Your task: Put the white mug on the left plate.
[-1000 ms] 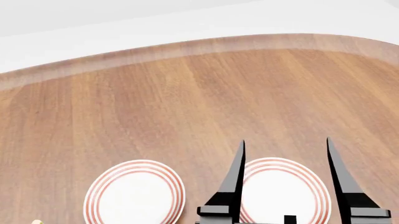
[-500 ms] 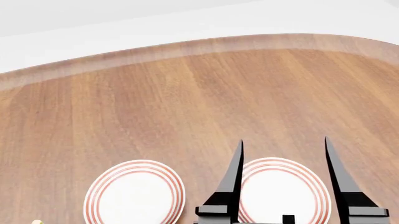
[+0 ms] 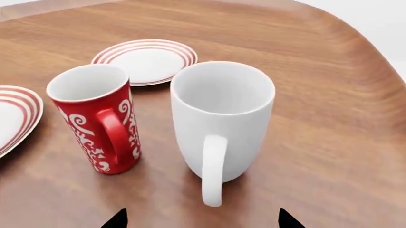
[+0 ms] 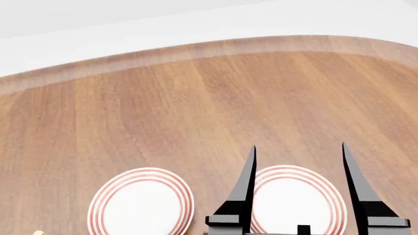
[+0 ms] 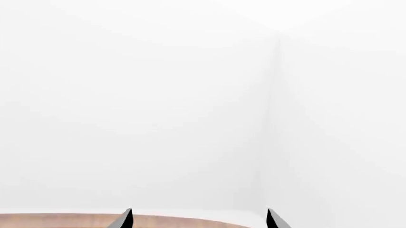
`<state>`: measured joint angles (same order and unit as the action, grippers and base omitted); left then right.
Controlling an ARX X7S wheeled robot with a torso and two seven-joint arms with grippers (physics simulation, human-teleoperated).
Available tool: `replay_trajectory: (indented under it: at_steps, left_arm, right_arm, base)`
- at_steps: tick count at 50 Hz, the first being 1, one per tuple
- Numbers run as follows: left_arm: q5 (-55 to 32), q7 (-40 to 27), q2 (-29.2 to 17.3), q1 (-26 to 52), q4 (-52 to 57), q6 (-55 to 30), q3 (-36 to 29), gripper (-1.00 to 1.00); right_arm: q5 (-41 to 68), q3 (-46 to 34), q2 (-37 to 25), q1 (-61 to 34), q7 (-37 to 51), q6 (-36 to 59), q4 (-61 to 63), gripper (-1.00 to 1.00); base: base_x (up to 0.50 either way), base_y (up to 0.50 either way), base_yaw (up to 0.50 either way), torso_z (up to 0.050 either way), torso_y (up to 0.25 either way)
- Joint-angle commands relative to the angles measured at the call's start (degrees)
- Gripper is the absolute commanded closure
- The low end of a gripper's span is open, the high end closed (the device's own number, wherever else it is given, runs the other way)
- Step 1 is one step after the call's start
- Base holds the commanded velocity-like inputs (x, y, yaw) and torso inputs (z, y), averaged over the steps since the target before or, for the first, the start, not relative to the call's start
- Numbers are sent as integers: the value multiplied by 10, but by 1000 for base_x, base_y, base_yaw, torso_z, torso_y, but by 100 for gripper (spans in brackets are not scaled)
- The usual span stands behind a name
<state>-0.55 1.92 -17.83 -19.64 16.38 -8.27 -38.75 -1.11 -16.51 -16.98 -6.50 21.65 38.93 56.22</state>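
My left wrist camera catches what my head misses: the white mug (image 3: 222, 121) upright on the wooden table (image 3: 330, 118), handle toward me, the red patterned mug (image 3: 96, 116) just beside it. One plate (image 3: 146, 60) sits beyond them, another (image 3: 16, 118) off to the side; I can't tell which is the left plate. My left gripper (image 3: 201, 219) is spread wide, empty. Head view: two plates, no mugs, right gripper (image 4: 297, 152) wide apart, fingers raised over the right-hand plate (image 4: 297, 203).
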Motion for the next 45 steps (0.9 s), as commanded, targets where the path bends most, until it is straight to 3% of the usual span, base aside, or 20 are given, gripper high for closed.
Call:
replay_trajectory:
  at_steps: [1,45]
  left_arm:
    - [9,-7,10,11,-30,0,-10,-100]
    - [24,10,29,87,-55,-59,-38,-100]
  right_arm:
    - [2,2,-1,1,3,0,1,-100]
    - [7,-2,-7,-1,10,2,0,-100]
  base:
    - [0,0,0,0,0]
    - [0,0,0,0,0]
